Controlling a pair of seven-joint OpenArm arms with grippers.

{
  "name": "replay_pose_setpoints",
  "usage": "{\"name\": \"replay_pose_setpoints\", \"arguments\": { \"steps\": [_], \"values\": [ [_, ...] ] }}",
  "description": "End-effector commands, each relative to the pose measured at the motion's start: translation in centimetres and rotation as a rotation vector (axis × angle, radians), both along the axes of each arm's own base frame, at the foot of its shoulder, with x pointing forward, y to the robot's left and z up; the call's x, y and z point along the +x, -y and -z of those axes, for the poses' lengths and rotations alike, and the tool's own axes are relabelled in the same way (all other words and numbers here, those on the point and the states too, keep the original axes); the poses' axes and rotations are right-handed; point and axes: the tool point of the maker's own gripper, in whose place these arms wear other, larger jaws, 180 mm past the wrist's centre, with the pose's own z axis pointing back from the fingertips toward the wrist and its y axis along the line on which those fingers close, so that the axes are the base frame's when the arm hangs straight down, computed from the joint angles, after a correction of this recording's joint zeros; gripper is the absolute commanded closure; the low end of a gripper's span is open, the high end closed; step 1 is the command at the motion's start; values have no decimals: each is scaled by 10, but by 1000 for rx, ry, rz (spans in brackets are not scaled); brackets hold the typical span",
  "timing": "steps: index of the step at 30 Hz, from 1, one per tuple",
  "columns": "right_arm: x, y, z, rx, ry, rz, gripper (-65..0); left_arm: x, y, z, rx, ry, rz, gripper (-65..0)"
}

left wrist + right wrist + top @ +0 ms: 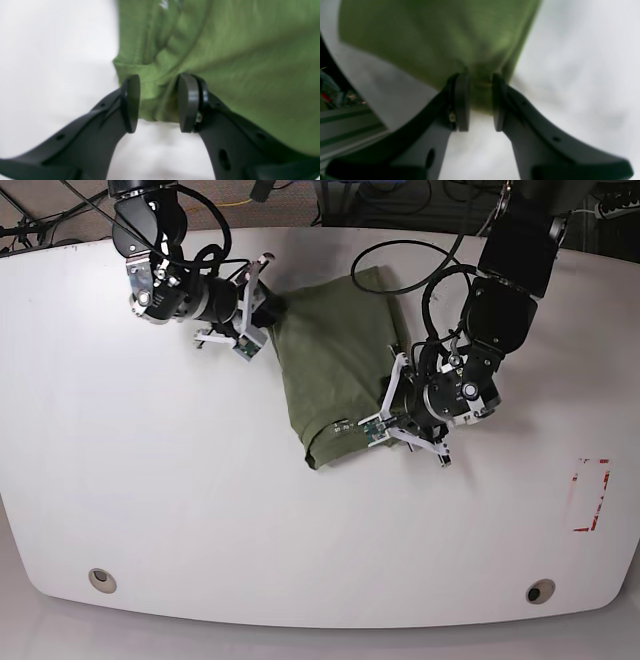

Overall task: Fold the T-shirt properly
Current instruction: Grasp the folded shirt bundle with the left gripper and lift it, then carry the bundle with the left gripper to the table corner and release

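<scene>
Fingers (188,102) of both grippers pinch olive cloth, jaws partway closed on bunched fabric.

Left gripper (158,103): pads either side of a gathered hem fold of the T-shirt (250,62), cloth pressed between them; seam and ribbed edge run up toward 12 o'clock, blurred. Right gripper (481,102): narrower gap, a wad of the shirt edge caught between its pads, cloth fanning up toward 11 o'clock. Base view: T-shirt (335,365) lies folded into a long strip on the white table (200,510), just above centre, running from 11 o'clock down to 5 o'clock. Right gripper (262,310) holds its upper-left edge at 10 o'clock; left gripper (385,420) holds the lower-right edge at 4 o'clock. Red marking (592,495) sits near the table's 3 o'clock rim, well apart from the shirt.
</scene>
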Motion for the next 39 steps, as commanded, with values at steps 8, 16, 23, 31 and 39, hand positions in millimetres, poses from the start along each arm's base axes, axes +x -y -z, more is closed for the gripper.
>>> {"name": "replay_pose_setpoints", "arguments": {
  "steps": [8,16,23,31,39],
  "values": [
    [0,-95,-26,134,29,-143,-136,29,2,-95,-54,242,-63,-225],
    [30,-94,-46,150,99,-112,-136,16,1,-91,-148,216,-153,-229],
    [40,-43,-48,109,139,-41,-136,-11,26,-64,-307,110,-280,-304],
    [50,15,-58,160,150,128,-136,-34,47,-45,-498,65,-467,-426],
    [52,44,-65,172,155,194,-136,-46,43,13,-502,7,-567,-426]
  ]
}}
